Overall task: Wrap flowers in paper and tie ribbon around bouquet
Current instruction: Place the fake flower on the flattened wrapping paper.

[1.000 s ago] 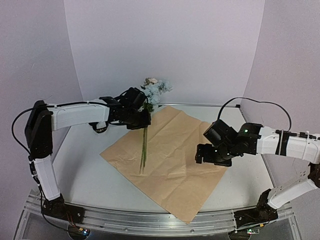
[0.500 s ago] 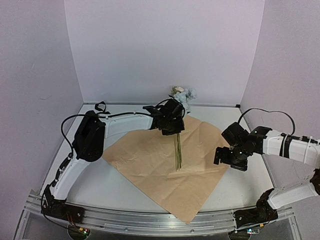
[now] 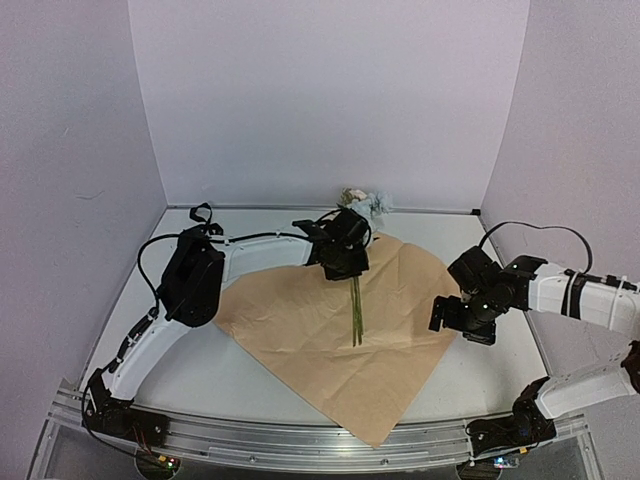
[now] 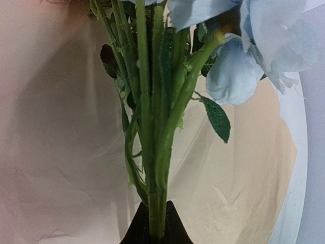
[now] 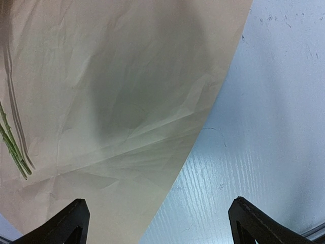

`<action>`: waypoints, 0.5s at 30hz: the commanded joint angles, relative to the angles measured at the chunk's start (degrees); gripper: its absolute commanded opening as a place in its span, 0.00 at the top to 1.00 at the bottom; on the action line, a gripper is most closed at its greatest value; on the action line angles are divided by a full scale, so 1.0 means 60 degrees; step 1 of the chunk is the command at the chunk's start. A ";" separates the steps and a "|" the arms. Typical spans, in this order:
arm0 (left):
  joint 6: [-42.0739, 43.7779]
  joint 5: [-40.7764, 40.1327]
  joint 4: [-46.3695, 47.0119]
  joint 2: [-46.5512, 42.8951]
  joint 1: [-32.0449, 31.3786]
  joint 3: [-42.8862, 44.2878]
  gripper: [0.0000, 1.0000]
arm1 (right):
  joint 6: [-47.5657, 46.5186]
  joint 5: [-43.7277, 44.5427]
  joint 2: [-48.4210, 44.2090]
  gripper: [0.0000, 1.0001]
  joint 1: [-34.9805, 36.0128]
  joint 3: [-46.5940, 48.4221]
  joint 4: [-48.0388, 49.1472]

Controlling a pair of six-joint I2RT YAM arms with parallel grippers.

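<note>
The left claw [image 4: 156,231] pinches the flowers [image 4: 152,101] by their stems.

surface: pale white table [image 3: 215,385] | load: large creased tan-brown paper sheet [image 3: 300,320] flat mid-table, corner near table's front edge
</note>
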 commanded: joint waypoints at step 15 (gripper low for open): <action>0.0636 0.0429 0.1009 -0.1879 0.0222 -0.1290 0.24 | -0.0055 0.0053 -0.0101 0.02 -0.0033 -0.0067 -0.0036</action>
